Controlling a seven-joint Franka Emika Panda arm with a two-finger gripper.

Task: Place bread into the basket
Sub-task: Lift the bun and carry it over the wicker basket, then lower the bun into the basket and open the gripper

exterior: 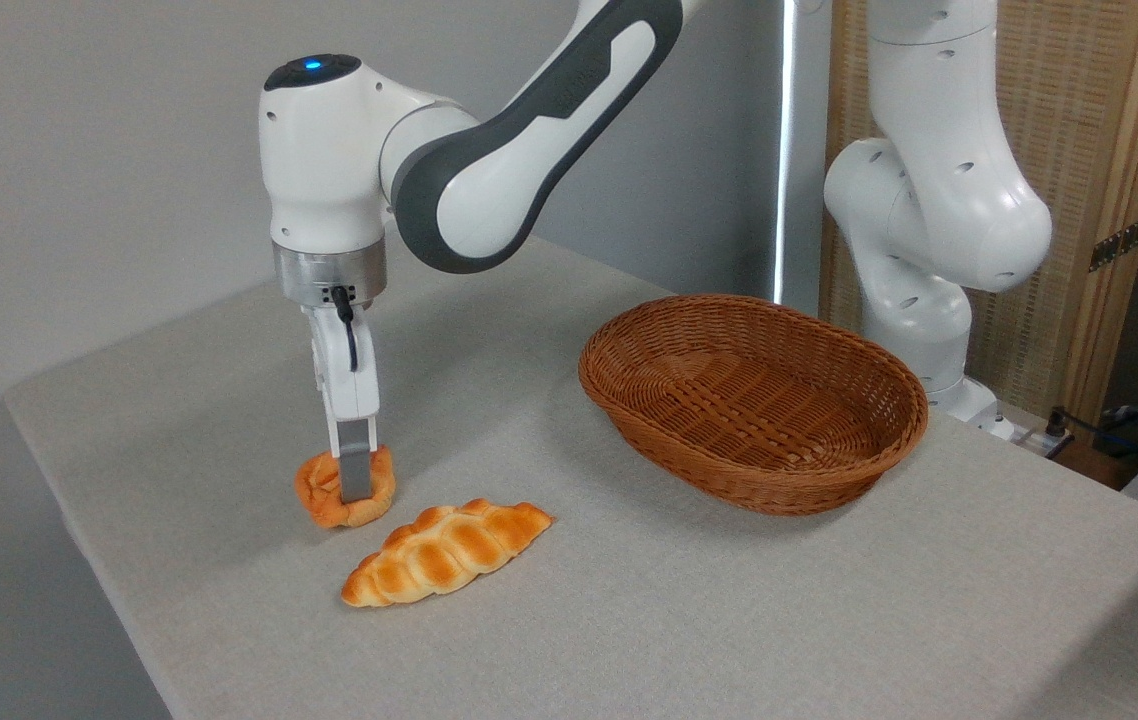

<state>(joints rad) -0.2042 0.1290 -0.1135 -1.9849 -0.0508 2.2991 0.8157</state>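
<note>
Bread (pixel 324 497) sat near the left edge of the table (pixel 729 600), well apart from the basket (pixel 809 480). We saw our gripper (pixel 354 485) down on it; whether clamped, we could not tell. It looked light and soft, best held across the middle.

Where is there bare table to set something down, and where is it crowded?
Free: the wide strip along the front edge, right of the braided loaf and below the basket; the back-left stretch behind the gripper. The basket holds nothing. Crowded: front left, where the gripper stands at the bun with the loaf close beside.
</note>
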